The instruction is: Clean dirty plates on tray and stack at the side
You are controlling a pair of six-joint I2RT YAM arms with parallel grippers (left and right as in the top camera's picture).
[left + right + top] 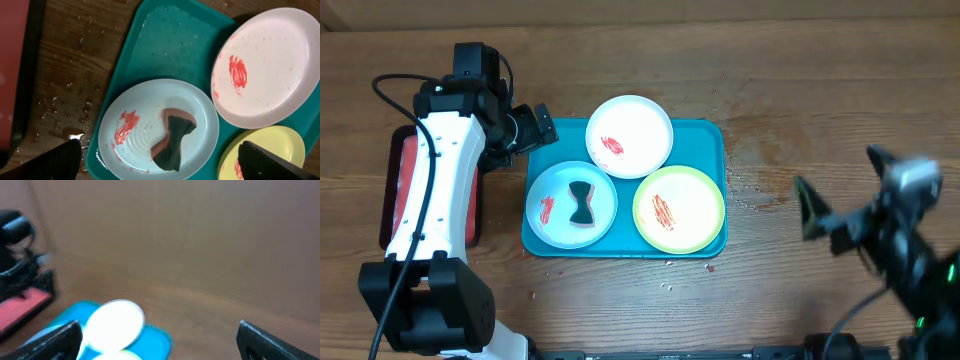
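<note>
Probably a robotics lab: 2 cabled arms (435, 190) at a wooden bench (800, 60), plain brown wall (200, 230) behind.

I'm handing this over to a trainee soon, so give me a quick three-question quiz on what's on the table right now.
1. Multiple choice: which plate does the sponge lie on? A the white plate, B the light blue plate, C the yellow-green plate.
2. True or false: the left claw and the right claw are both open.
3. Short answer: how many plates on the teal tray carry red smears?
Key: 1 B. 2 True. 3 Three, all of them.
</note>
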